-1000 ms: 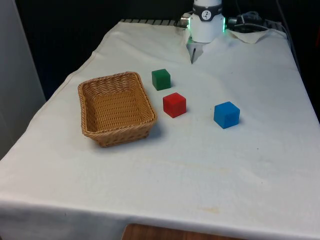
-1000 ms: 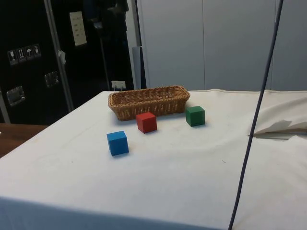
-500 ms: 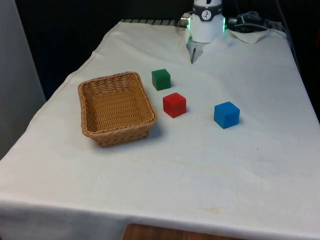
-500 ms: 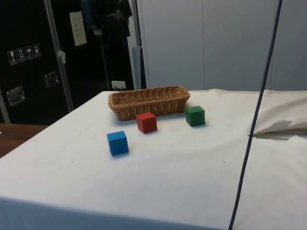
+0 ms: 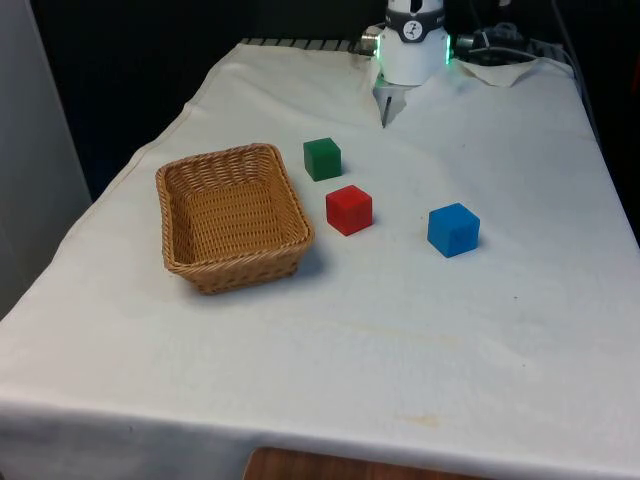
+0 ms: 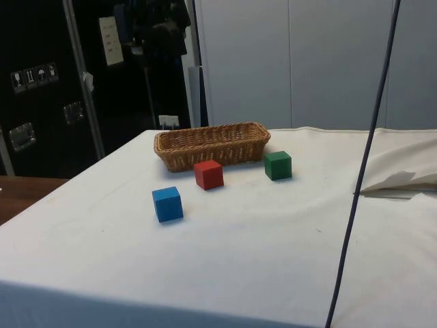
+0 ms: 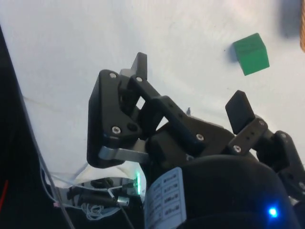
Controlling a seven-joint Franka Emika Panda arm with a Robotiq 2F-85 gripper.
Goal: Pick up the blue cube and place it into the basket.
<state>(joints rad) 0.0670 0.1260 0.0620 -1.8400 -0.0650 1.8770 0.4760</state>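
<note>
Gripper (image 7: 190, 102), seen from the wrist: the two black fingers (image 7: 240, 109) stand wide apart with nothing between them, released and touching no object. Below them lies bare white cloth (image 7: 95, 43), with the green cube (image 7: 251, 54) off to one side and well apart from either fingertip.

Arm, front view: the white arm (image 5: 413, 45) sits at the far end of the table, close to the cloth's far edge, its base standing on the table and well away from all three cubes and the basket. A thin dark gap in the folded cloth shows just in front of its white housing.

Blue cube (image 5: 453, 229): rests on the cloth toward the front view's right, upright, apart from the other objects. In the side view the blue cube (image 6: 167, 203) is the nearest of the three to the camera.

Red cube (image 5: 349, 209): sits between the blue cube and the basket, near the basket's corner but not touching it; in the side view the red cube (image 6: 209, 174) lies just in front of the basket wall.

Green cube, front view (image 5: 322, 158): lies beyond the red cube, nearer the arm.

Basket (image 5: 185, 256): woven wicker, rectangular, on the front view's left; nothing lies inside. The side view shows the basket (image 6: 212, 147) as a low, long form.
</note>
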